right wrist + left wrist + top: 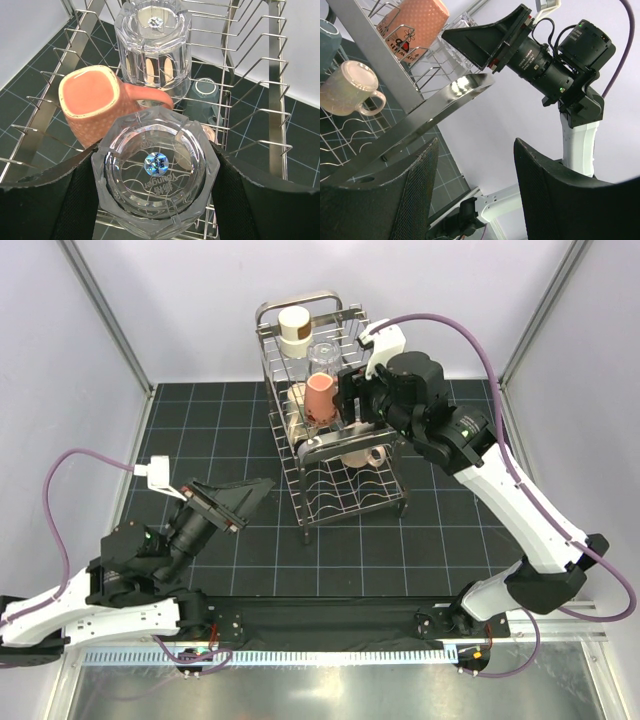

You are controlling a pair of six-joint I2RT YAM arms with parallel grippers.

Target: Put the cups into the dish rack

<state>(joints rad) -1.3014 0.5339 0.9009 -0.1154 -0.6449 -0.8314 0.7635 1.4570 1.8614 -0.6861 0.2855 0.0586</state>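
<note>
The dish rack [340, 490] lies right under the right claw [350, 405], whose fingers are closed partway around the sides of an upturned glass tumbler [157, 167]. A salmon mug [92, 107] sits just ahead and left of it on the top tier. The left claw [476, 165] is partly open and empty, with the rack ahead of it. The glass looks stiff, slick, weighty and breakable, so the faceted wall near its thick base seems the safest hold.

Two-tier steel wire dish rack [340, 492]: upper tier holds inverted salmon mug [92, 107], inverted clear tumbler [152, 42], brown-banded cream mug [295, 330], second tumbler [156, 190] base-up beside salmon mug; teal-grey mug [206, 92], cream mug [352, 89] below.
</note>
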